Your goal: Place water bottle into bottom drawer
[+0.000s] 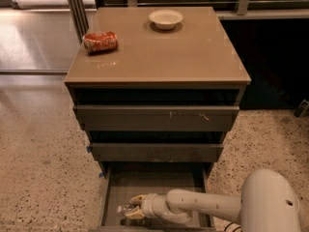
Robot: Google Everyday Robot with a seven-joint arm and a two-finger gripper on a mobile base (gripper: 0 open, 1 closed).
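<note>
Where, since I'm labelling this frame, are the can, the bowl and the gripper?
Can [100, 42]: camera view, middle of its red side.
Bowl [165, 18]: camera view, its inside.
Gripper [129, 210]: camera view, its front end, inside the open bottom drawer [154, 185].

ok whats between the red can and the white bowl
Only bare cabinet top, in the camera view; the gripper is down in the bottom drawer.

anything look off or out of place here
The red can on the left of the cabinet top is crushed and lying on its side. Nothing else stands out; the gripper sits low inside the open bottom drawer.
</note>
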